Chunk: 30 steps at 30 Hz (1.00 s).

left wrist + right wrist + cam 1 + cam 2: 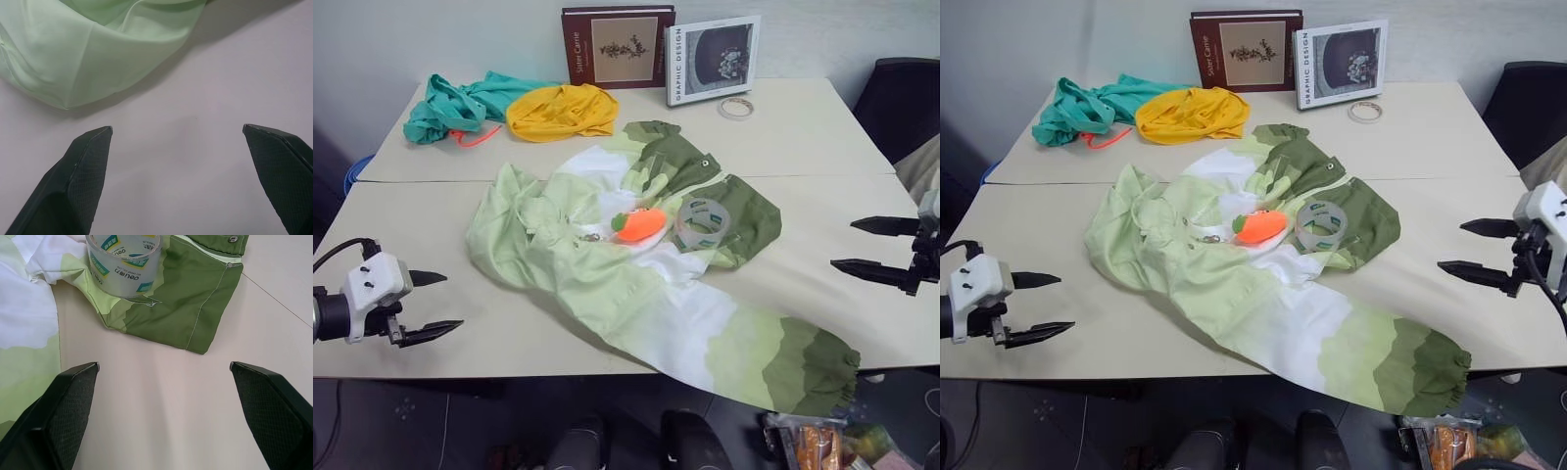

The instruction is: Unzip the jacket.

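On the table (822, 157) the jacket (636, 284) lies mid-desk, with a tape roll (702, 223) and orange toy (639, 224) resting on it. My left gripper (438, 304) at 8 o'clock and right gripper (862, 247) at 3 o'clock hover spread wide, empty. Teal cloth (460, 106), yellow cloth (561, 111) and books (661, 54) sit toward 12.

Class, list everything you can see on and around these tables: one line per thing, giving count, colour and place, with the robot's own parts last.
jacket: one, pale green, white and olive, spread across the near table, one sleeve over the front edge
toy: one, orange with a green tip, on the jacket
tape roll: one, clear, on the jacket beside the toy
tape ring: one, pale, far table near the books
yellow garment: one, far table
teal garment: one, far table, left of the yellow one
books: two, dark red and white, standing against the wall
tables: two, beige, pushed together
chair: one, black, far right
left gripper: black, open
right gripper: black, open
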{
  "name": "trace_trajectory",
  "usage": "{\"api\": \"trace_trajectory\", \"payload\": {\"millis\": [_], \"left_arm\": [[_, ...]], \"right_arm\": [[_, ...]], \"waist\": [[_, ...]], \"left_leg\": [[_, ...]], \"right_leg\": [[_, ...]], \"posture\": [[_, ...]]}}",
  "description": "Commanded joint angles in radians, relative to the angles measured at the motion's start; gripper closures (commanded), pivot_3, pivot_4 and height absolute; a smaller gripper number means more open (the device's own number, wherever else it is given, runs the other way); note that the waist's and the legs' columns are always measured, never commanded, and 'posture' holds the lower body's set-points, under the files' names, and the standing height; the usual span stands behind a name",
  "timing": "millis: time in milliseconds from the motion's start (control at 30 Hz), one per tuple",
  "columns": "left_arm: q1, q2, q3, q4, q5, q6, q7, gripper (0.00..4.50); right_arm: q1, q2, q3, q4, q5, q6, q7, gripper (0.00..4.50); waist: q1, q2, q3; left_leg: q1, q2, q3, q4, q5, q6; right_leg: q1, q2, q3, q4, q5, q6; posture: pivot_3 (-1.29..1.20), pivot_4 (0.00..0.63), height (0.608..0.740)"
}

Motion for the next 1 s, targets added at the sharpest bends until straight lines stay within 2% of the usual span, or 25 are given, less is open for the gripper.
{"api": "trace_trajectory", "payload": {"millis": [33, 467, 800, 1000], "left_arm": [[0.003, 0.008, 0.023, 0.003, 0.003, -0.036, -0.009, 0.0], [-0.058, -0.019, 0.008, -0.034, -0.031, 0.039, 0.027, 0.0], [-0.094, -0.032, 0.013, -0.065, -0.113, 0.129, 0.0, 0.0], [-0.12, -0.033, -0.018, -0.097, -0.134, 0.165, -0.008, 0.0]], "right_arm": [[-0.001, -0.005, -0.003, -0.015, -0.001, -0.021, 0.006, 0.03], [-0.005, 0.021, -0.001, -0.047, -0.001, -0.02, -0.024, 0.03], [-0.003, 0.007, -0.014, -0.096, 0.039, 0.071, -0.012, 0.03], [-0.052, -0.003, 0.007, -0.099, 0.013, 0.059, -0.029, 0.03]], "waist": [[0.0, 0.0, 0.0], [0.001, 0.0, 0.0], [0.001, 0.0, 0.0], [0.001, 0.0, 0.0]], "left_leg": [[0.0, 0.0, 0.0, 0.0, 0.0, 0.0], [0.0, 0.0, 0.0, 0.0, 0.0, 0.0], [0.0, 0.0, 0.0, 0.0, 0.0, 0.0], [0.0, 0.0, 0.0, 0.0, 0.0, 0.0]], "right_leg": [[0.0, 0.0, 0.0, 0.0, 0.0, 0.0], [0.0, 0.0, 0.0, 0.0, 0.0, 0.0], [0.0, 0.0, 0.0, 0.0, 0.0, 0.0], [0.0, 0.0, 0.0, 0.001, 0.0, 0.0]], "posture": [[0.0, 0.15, 0.74], [0.0, 0.15, 0.74], [0.0, 0.15, 0.74], [0.0, 0.15, 0.74]]}}
